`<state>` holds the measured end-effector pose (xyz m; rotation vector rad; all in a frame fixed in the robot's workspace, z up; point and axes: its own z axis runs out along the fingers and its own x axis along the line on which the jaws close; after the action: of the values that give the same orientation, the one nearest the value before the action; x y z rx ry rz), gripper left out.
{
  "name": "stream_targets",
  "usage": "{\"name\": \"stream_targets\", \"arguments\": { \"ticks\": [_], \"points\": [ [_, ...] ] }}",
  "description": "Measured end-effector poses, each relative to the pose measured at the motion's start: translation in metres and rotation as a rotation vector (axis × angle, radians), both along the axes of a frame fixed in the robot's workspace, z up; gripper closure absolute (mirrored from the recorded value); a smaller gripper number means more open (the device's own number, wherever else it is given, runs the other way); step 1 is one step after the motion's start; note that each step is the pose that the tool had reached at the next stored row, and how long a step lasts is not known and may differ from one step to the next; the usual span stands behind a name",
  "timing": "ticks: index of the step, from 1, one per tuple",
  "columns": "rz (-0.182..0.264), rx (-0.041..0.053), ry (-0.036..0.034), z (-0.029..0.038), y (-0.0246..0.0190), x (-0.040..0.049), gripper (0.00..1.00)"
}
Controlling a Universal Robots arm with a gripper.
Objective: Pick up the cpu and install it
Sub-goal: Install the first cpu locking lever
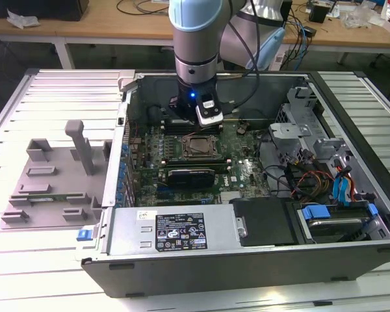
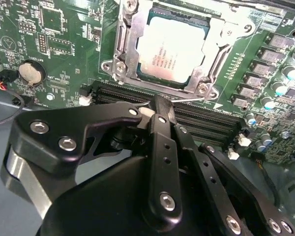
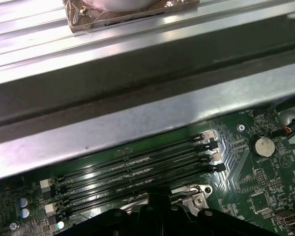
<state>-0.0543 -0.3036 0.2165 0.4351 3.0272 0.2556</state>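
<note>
The cpu (image 2: 169, 51) lies flat inside the silver metal socket frame (image 2: 119, 49) on the green motherboard (image 2: 64, 29), its silvery top facing up. In the exterior view the cpu (image 1: 198, 148) sits mid-board inside the open computer case. My gripper (image 2: 155, 105) hangs just above the board beside the socket, over the black memory slots (image 2: 201, 120). Its black fingers meet at the tips and hold nothing. From the exterior view the gripper (image 1: 196, 120) is just behind the socket, with the arm coming straight down into the case.
A grey fixture tray (image 1: 52, 175) with an upright post stands on the slatted table at the exterior view's left. The case holds a power supply (image 1: 175, 231), a drive cage (image 1: 299, 117) and loose cables (image 1: 312, 179). The case wall (image 3: 137, 118) runs close along the memory slots (image 3: 137, 167).
</note>
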Motion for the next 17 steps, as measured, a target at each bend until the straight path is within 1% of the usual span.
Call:
{"name": "stream_targets", "arguments": {
  "ticks": [3, 4, 5, 7, 8, 11, 12, 14, 17],
  "points": [
    [-0.002, -0.0046, 0.0000, -0.0004, 0.0008, 0.0033, 0.89],
    [-0.002, -0.0129, 0.0000, -0.0007, 0.0044, 0.0035, 0.89],
    [-0.002, -0.0169, 0.0000, -0.0009, 0.0062, 0.0034, 0.89],
    [-0.002, -0.0212, 0.0000, -0.0011, 0.0090, 0.0034, 0.89],
    [-0.002, -0.0222, 0.0000, -0.0012, 0.0096, 0.0034, 0.89],
    [-0.002, -0.0243, -0.0001, -0.0024, 0.0098, 0.0035, 0.89],
    [-0.002, -0.0259, -0.0004, -0.0041, 0.0098, 0.0034, 0.89],
    [-0.003, -0.0280, -0.0042, -0.0091, 0.0098, 0.0034, 0.89],
    [-0.003, -0.0369, -0.0069, -0.0135, 0.0098, 0.0034, 0.89]
  ]
}}
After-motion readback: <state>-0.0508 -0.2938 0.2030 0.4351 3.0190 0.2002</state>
